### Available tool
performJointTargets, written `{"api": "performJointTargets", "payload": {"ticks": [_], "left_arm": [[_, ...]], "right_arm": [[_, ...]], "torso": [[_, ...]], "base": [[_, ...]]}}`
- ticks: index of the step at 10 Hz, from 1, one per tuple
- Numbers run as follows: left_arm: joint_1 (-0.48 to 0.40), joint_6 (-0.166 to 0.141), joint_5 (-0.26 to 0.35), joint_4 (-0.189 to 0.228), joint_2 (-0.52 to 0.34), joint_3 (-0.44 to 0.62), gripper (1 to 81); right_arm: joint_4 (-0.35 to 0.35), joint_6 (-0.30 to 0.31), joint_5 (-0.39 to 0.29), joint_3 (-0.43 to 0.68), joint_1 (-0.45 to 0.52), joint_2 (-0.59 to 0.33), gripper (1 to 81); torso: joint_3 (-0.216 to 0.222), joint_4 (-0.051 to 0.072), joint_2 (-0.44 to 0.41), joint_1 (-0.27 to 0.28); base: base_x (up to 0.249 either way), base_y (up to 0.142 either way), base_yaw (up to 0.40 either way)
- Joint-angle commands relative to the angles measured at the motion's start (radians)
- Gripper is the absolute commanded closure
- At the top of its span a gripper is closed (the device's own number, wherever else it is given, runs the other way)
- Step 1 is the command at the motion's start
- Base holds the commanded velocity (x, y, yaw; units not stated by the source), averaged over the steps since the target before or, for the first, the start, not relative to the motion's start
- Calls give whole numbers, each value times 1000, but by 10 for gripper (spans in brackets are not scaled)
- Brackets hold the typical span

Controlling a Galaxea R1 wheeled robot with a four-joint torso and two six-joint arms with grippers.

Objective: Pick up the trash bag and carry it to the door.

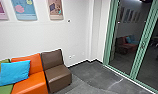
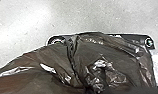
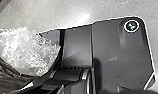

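Observation:
Creases of the dark, shiny trash bag (image 2: 107, 57) converge at the bottom of the left wrist view, where my left gripper (image 2: 91, 88) is shut on its gathered plastic. The bag bulges over much of the robot's dark plate. In the right wrist view, part of the trash bag (image 3: 5, 77) shows beside crumpled clear plastic (image 3: 27, 51). Dark parts of my right gripper (image 3: 58, 88) are close by; whether it touches the bag is unclear. A green-framed glass door (image 1: 138, 47) stands at the right in the head view.
A brown seat (image 1: 57, 72), an orange seat (image 1: 32, 81) and a green seat (image 1: 2, 88) line the white wall (image 1: 77, 30), with a blue cushion (image 1: 15, 72) on them. Grey floor (image 1: 102, 77) extends between the seats and the glass. Pictures hang at upper left.

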Motion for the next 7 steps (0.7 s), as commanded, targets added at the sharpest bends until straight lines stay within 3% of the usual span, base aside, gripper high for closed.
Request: {"api": "performJointTargets", "payload": {"ticks": [1, 3, 7], "left_arm": [[-69, 5, 67, 1, -3, -4, 811], [-69, 5, 67, -2, -2, -4, 811], [-69, 5, 67, -5, -2, -4, 811]], "right_arm": [[-35, -1, -45, 2, 50, 6, 10], [-147, 12, -38, -2, 49, 17, 10], [-162, 13, -33, -16, 56, 31, 10]], "torso": [[0, 0, 0, 0], [0, 0, 0, 0], [0, 0, 0, 0]], "base": [[0, 0, -209], [0, 0, -209], [0, 0, -210]]}}
